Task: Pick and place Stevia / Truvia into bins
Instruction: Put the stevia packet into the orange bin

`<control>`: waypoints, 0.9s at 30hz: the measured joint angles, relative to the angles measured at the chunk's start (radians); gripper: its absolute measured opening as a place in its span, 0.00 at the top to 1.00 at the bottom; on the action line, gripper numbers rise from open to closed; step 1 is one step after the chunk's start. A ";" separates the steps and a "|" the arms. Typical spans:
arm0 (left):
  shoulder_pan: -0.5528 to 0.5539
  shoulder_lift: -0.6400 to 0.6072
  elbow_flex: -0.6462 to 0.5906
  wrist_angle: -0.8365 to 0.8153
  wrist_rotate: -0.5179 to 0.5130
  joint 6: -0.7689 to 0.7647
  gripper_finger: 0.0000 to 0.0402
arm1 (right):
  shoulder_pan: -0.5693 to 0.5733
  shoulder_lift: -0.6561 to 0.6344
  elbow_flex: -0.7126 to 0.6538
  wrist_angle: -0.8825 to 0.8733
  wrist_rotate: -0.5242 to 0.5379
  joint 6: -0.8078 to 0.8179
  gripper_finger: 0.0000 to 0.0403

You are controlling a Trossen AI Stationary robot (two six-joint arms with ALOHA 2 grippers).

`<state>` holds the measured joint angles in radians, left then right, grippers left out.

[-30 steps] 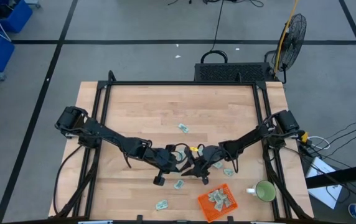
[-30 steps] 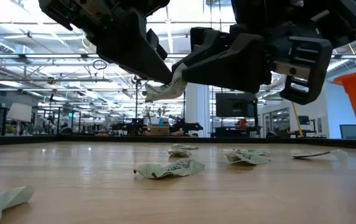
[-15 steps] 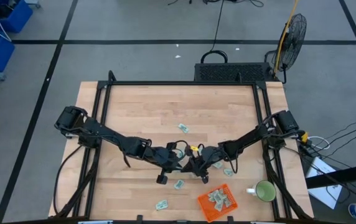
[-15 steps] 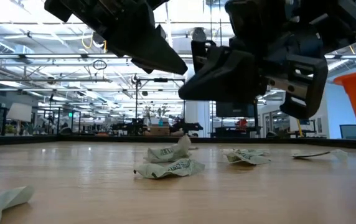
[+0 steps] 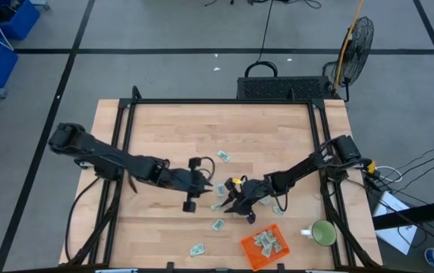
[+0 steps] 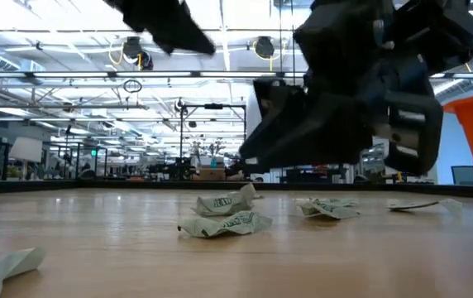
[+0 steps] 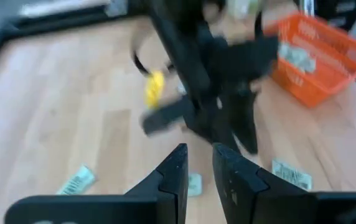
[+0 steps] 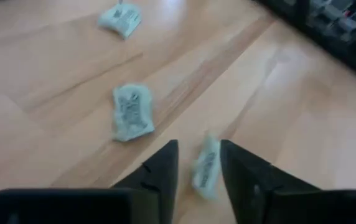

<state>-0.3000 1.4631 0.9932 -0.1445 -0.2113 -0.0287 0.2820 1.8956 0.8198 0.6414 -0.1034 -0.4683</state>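
Note:
Several pale green and white sachets lie flat on the wooden table (image 5: 224, 136). One crumpled sachet (image 6: 224, 201) lies by itself (image 6: 226, 223) near the table's middle. My right gripper (image 5: 236, 205) hovers open just above that sachet. In the right wrist view its fingers stand on either side of the crumpled sachet (image 8: 206, 167) without touching it. My left gripper (image 5: 202, 186) is raised to the left of the right one, with a narrow gap between its fingers (image 7: 200, 180) and nothing in them. The orange basket (image 5: 262, 244) stands near the table's near edge and holds several sachets.
A round green mug (image 5: 323, 233) stands right of the basket. More sachets (image 5: 278, 210) lie at the far side (image 5: 223, 157), near the near edge (image 5: 196, 249) and by the right arm. A black case (image 5: 285, 87) sits beyond the far edge.
A second ago my left gripper held a crumpled sachet in the air, close to the right gripper. It let go, and the sachet fell onto the table. The left gripper then rose and drew back toward the table's left and far side. The right gripper sank a little toward the fallen sachet.

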 joint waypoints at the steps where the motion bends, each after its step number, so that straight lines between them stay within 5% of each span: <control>1: 0.002 -0.017 0.000 -0.004 -0.009 0.000 0.80 | -0.001 0.017 0.004 -0.005 -0.002 0.009 0.67; 10: 0.012 -0.082 0.000 -0.030 -0.035 0.005 0.80 | -0.002 0.087 0.041 -0.001 0.126 -0.029 0.59; 21: 0.012 -0.077 0.000 -0.090 -0.060 0.007 0.80 | -0.022 0.086 0.041 -0.039 0.074 0.005 0.96; 27: 0.012 -0.077 0.000 -0.093 -0.060 0.006 0.80 | -0.012 0.072 0.040 -0.047 0.085 -0.022 0.99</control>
<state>-0.2882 1.3861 0.9928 -0.2378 -0.2718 -0.0223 0.2700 1.9676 0.8602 0.5946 -0.0185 -0.4907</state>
